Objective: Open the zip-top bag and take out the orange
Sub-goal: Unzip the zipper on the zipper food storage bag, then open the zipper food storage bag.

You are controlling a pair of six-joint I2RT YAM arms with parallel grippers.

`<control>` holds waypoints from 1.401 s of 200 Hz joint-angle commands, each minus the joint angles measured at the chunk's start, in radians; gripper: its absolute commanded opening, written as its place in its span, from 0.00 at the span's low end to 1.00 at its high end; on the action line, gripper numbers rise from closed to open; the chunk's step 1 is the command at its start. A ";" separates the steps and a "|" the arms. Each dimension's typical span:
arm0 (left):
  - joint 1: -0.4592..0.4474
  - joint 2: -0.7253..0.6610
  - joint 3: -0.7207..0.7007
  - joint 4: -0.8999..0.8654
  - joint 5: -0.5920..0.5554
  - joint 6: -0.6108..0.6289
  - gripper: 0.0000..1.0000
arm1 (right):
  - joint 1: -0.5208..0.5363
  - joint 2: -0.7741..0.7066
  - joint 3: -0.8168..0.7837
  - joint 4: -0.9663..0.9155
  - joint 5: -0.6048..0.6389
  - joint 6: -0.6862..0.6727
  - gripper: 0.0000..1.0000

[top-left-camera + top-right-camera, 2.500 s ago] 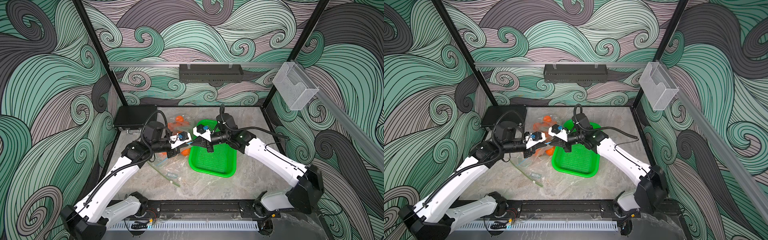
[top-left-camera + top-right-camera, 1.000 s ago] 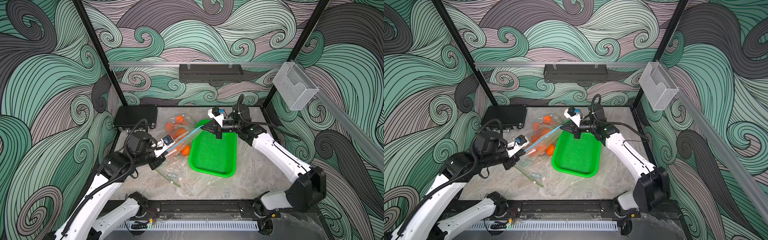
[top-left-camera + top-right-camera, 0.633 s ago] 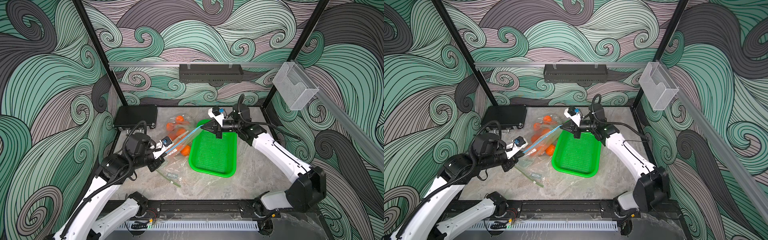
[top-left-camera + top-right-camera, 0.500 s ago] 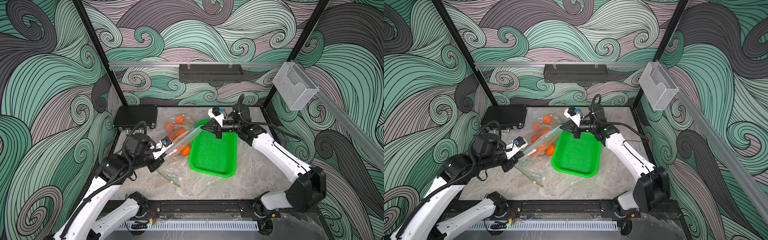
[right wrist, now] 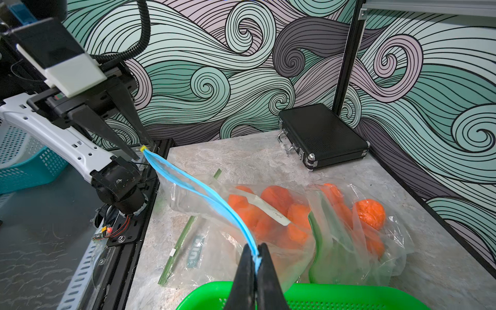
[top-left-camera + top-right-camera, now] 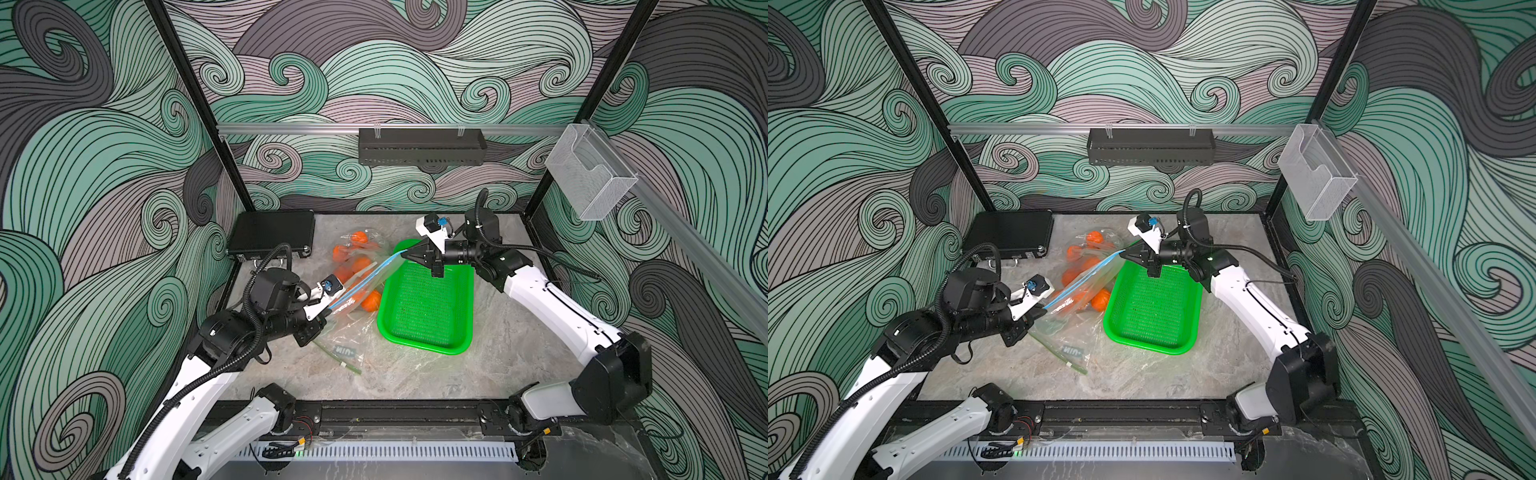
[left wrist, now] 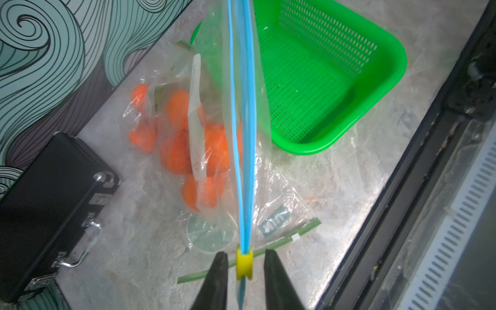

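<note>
**Bag** (image 6: pixel 360 286): clear zip-top, several oranges (image 6: pixel 371 300) inside.

**Location:** on the table at 9 o'clock of the tray (image 6: pixel 424 343). The belly rests on the surface. The blue zip (image 7: pixel 250 120) is lifted and strung taut from 7 o'clock to 1 o'clock in both top views.

**Handling:** thin, limp, slippery film. The bag itself is light, but the fruit weighs the belly down and will probably roll. The zip is the stiffest part, so take hold there or on a lip just below it. The oranges look firm and round and would likely slip from narrow fingers, so grip across the middle.

**Right gripper** (image 5: pixel 257 248): clamped on the 1 o'clock end of the zip.

**Left gripper** (image 7: pixel 243 259): jaws parted, one each side of the yellow slider (image 7: pixel 244 264), with a gap showing on both sides. It holds nothing.

**Zip:** two blue tracks run slightly apart along its length, so the mouth is probably undone. How wide it gapes cannot be told.

**Hard to make out:**
- The count of oranges, since they overlap behind the film and a white label strip.
- Where the bag ends against a second bag (image 5: pixel 343 241) of oranges overlapping it at 12 o'clock.
- The full extent of an empty bag (image 6: pixel 345 353) lying flat at 6 o'clock, partly beneath.
</note>
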 commanded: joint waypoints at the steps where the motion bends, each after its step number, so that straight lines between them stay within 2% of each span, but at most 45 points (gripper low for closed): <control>1: 0.002 0.015 0.053 -0.036 0.030 -0.001 0.53 | 0.013 -0.012 -0.023 0.034 -0.016 -0.033 0.00; 25: 0.002 0.035 0.120 0.046 0.103 -0.014 0.68 | 0.032 -0.017 -0.034 0.026 -0.022 -0.061 0.00; 53: 0.002 0.094 0.135 0.146 0.160 -0.020 0.71 | 0.047 -0.022 -0.042 0.007 -0.023 -0.091 0.00; 92: 0.002 0.208 0.151 0.168 0.153 -0.014 0.55 | 0.050 -0.032 -0.055 0.006 -0.025 -0.101 0.00; 168: 0.003 0.248 0.101 0.235 0.137 -0.026 0.34 | 0.054 -0.037 -0.061 0.000 -0.028 -0.107 0.00; 227: 0.003 0.255 0.056 0.234 0.157 -0.034 0.33 | 0.055 -0.031 -0.056 0.001 -0.022 -0.104 0.00; 235: 0.004 0.257 0.055 0.236 0.156 -0.033 0.26 | 0.056 -0.031 -0.056 0.001 -0.021 -0.102 0.00; 250: 0.003 0.261 0.055 0.244 0.153 -0.033 0.01 | 0.056 -0.033 -0.058 0.003 -0.017 -0.098 0.00; 256: 0.004 0.263 0.056 0.251 0.153 -0.035 0.00 | 0.056 -0.035 -0.059 0.009 -0.008 -0.087 0.00; 280: 0.002 0.248 0.050 0.299 0.153 -0.069 0.00 | 0.056 -0.053 -0.058 0.045 0.097 0.026 0.26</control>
